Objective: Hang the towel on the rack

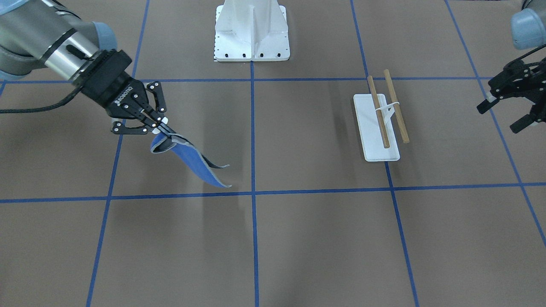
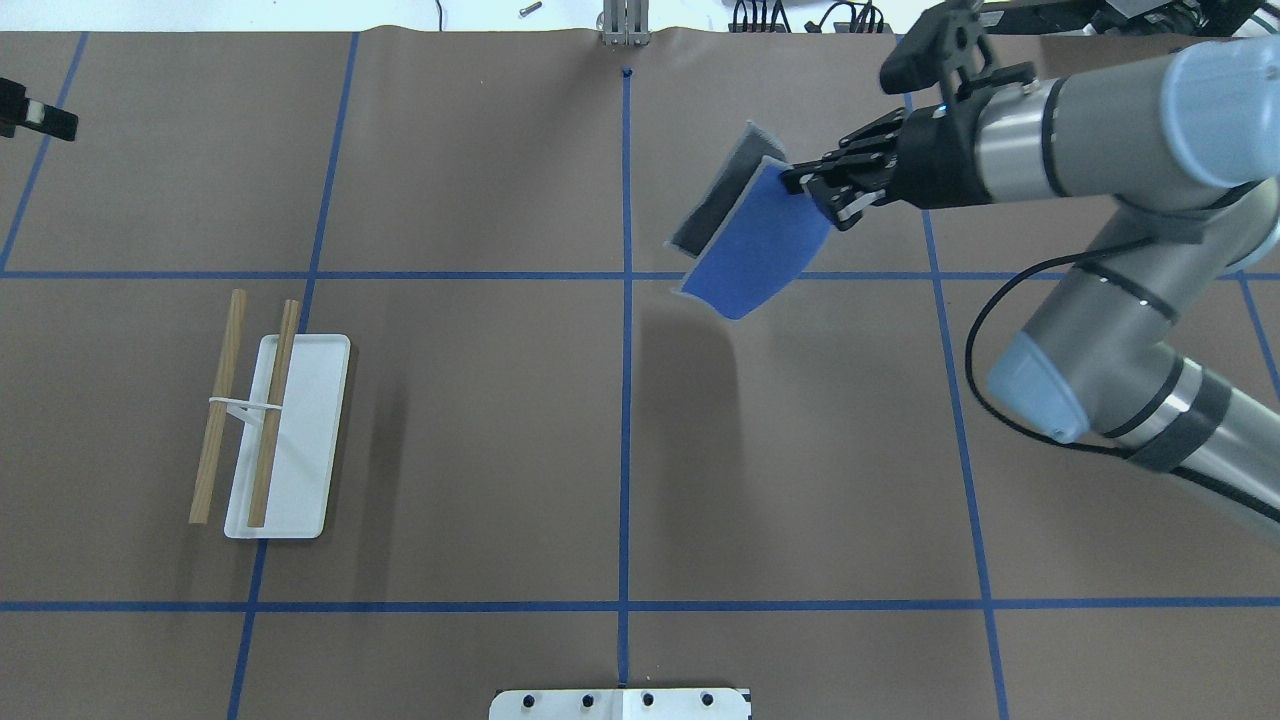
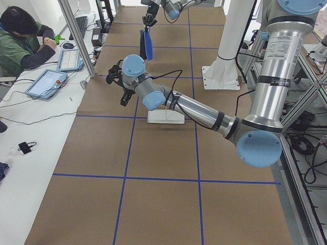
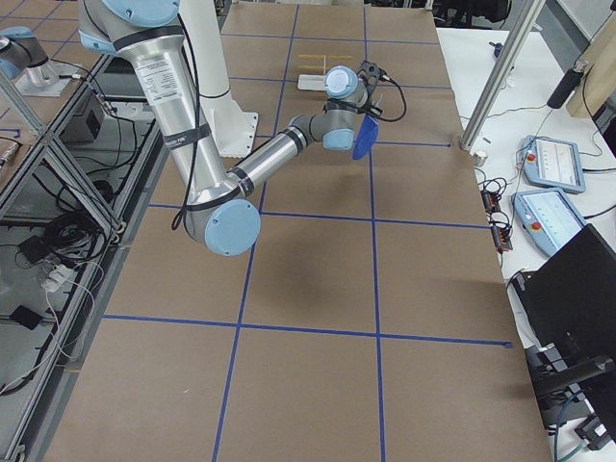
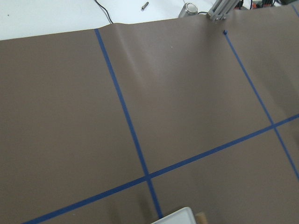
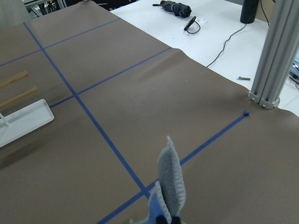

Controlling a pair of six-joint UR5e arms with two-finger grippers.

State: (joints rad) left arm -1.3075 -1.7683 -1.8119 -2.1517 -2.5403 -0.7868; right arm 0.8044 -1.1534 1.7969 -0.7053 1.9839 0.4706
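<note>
We find the right end effector (image 2: 815,190) clamped on one edge of the towel (image 2: 760,250), lifted off the tabletop (image 2: 620,450), presumably so it drapes freely. The rack (image 2: 300,440) stands well apart to the left. The left end effector (image 1: 501,115), partly cropped, appears spread and empty. The robot pedestal (image 1: 251,30) sits off their line.

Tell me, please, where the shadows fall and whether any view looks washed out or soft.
Overhead exterior: the raised towel throws a broad soft shadow on the paper below it; the rack casts only a faint one; the far white strip is washed out. Exterior front-facing: several pale streaky shadows, so diffuse light. Right wrist-mounted: the near grey edge of the cloth looks slightly soft.
</note>
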